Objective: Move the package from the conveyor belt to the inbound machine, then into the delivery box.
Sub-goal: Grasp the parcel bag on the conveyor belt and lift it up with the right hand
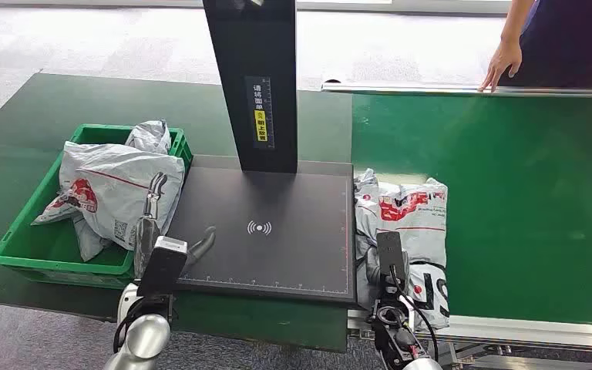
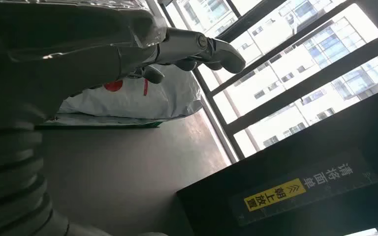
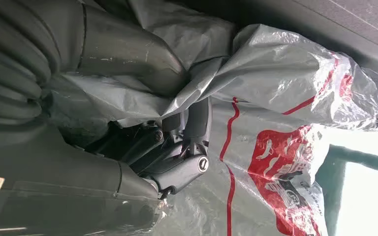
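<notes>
Right hand: my right hand (image 3: 177,147) has its fingers and thumb clamped into the crumpled plastic of the grey package (image 1: 405,223), so I am holding it.
Package: it lies on the green conveyor belt (image 1: 509,200), at the belt's near-left end, touching the right edge of the inbound machine (image 1: 277,231).
Left hand: my left hand (image 1: 154,223) hovers over the seam between the machine's dark plate and the delivery box (image 1: 23,247), fingers spread and holding nothing.
Delivery box: green crate just left of the machine, with grey bagged parcels (image 1: 116,189) heaped inside.
Machine post: black upright (image 1: 253,77) with a yellow label rises from the plate's far edge.
Person: a hand (image 1: 502,62) rests at the belt's far rail.
</notes>
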